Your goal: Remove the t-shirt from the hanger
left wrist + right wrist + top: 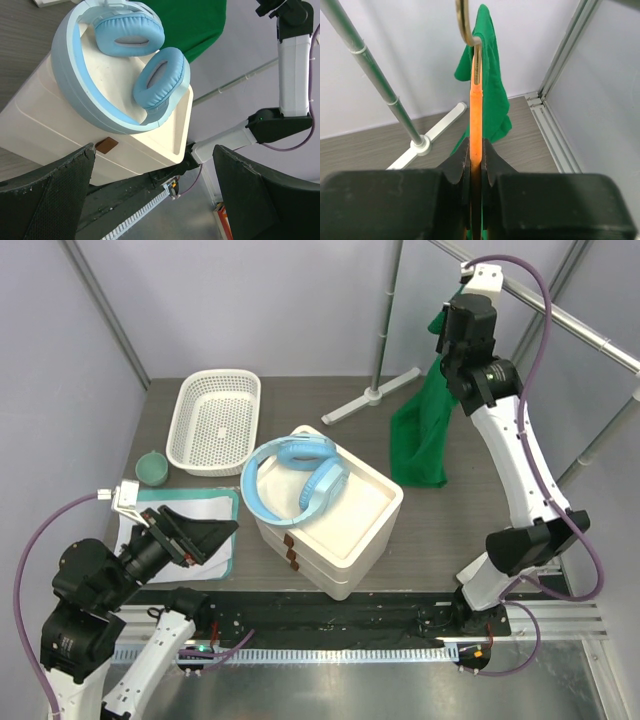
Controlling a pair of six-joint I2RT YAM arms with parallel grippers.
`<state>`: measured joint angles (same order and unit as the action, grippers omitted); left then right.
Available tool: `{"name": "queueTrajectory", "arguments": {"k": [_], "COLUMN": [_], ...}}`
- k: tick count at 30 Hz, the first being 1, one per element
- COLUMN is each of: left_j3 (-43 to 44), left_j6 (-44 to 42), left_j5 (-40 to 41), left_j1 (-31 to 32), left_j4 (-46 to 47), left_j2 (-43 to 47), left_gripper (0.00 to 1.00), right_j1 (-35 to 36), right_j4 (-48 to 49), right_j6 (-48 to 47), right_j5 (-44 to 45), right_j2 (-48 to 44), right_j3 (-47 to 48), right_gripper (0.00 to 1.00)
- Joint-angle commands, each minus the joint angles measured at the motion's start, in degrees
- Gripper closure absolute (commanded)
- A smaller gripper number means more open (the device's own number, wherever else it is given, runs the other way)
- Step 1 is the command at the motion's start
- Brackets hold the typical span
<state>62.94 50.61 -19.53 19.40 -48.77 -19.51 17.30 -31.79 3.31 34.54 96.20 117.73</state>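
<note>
At the back right corner, up by the grey rail [560, 312], my right claw [476, 156] is clamped shut on the orange hanger [476, 112]. From the wrist camera the hanger sits edge-on, so its long axis runs straight away from the fingers, ending at the metal hook [464, 22]. I can't tell if the hook is on the rail. The green t-shirt [492, 85] is bunched on the far part of the hanger, beyond the grip, and drapes down toward the table. From overhead it hangs below and to the left of that claw, its bottom edge low near the tabletop. My left claw [208, 538] is wide open, holding nothing, high at the near left, and the white box [345, 535] with blue headphones [295, 482] sits between it and the shirt, well apart. I judge the right arm has the hanger, so the pull has to go along that axis, away from the grip, and the left arm has a long reach across to do it.
</note>
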Motion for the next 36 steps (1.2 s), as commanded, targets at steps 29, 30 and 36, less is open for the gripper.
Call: {"name": "queueTrajectory", "arguments": {"k": [29, 30, 36], "left_j3": [2.81, 2.72, 7.97], "left_j6": [-0.34, 1.84, 6.77], "left_j5": [-10.68, -14.45, -16.41], "left_j1": [-0.06, -0.06, 0.02], "left_j4": [7.27, 12.34, 25.55], "left_j2": [-9.92, -11.94, -19.31], "left_gripper": [0.04, 0.04, 0.09], "right_j1": [0.37, 0.37, 0.37], "right_j4": [2.08, 1.82, 0.59], "right_j6": [1.00, 1.00, 3.01], "right_j5": [-20.11, -21.35, -25.66], "right_j2": [-29.38, -30.36, -40.28], "right_j3": [-21.82, -23.06, -32.56], "right_gripper": [0.99, 0.99, 0.99]}}
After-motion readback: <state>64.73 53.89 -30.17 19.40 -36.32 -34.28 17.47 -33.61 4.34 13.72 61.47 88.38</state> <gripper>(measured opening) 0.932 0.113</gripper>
